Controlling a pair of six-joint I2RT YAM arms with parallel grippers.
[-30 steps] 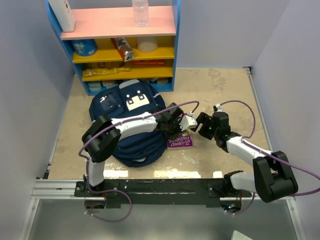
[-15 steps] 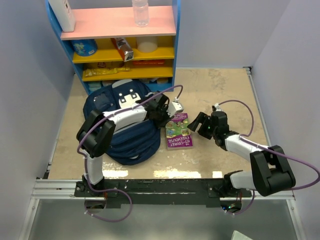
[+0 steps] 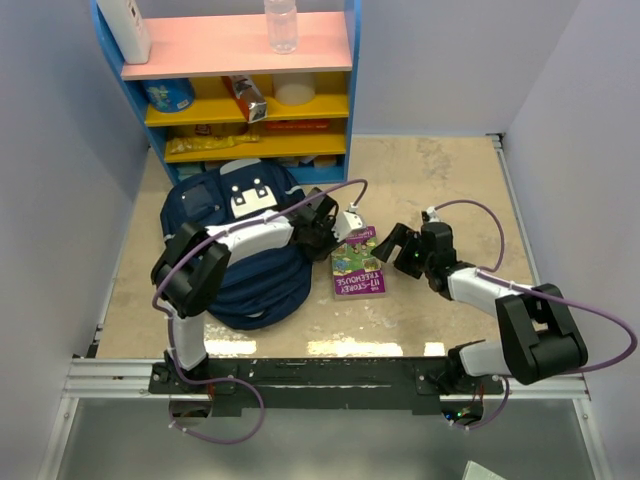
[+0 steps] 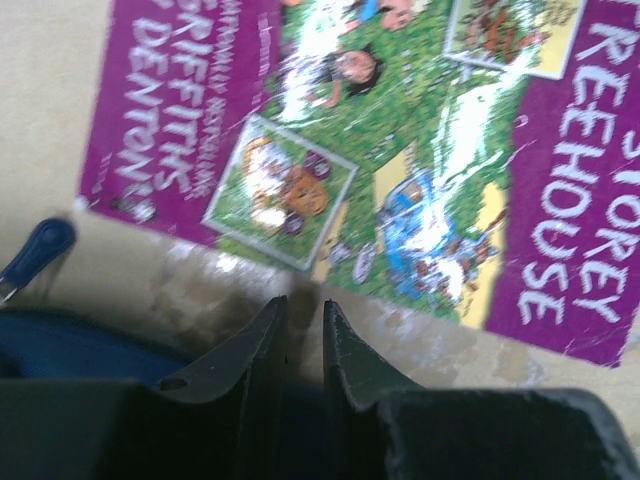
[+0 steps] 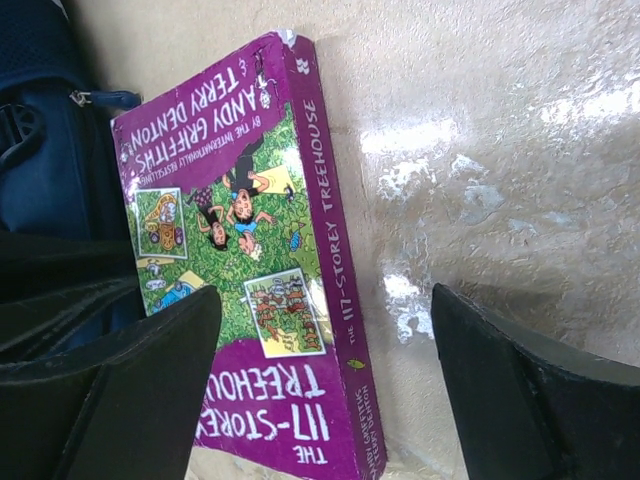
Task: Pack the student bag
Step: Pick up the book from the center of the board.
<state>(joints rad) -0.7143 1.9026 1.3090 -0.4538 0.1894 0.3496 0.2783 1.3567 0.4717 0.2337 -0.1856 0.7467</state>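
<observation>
The student bag (image 3: 230, 275), navy with a white patch, lies on the floor left of centre. My left gripper (image 3: 330, 238) is at the bag's right edge. In the left wrist view its jaws (image 4: 302, 308) stand almost together, with navy fabric (image 4: 70, 340) pinched deep between them. A purple book (image 3: 358, 268) lies flat just right of the bag and shows large in both wrist views (image 4: 400, 150) (image 5: 240, 250). My right gripper (image 3: 392, 245) hangs open and wide over the book's spine side (image 5: 325, 300), holding nothing.
A blue shelf unit (image 3: 240, 90) with pink and yellow boards stands at the back, a bottle (image 3: 281, 25) on top. Walls close in on both sides. A metal rail (image 3: 300, 375) runs along the near edge.
The bag slid up and to the left together with my left gripper, uncovering the book. My right gripper shifted slightly left and opened wider.
</observation>
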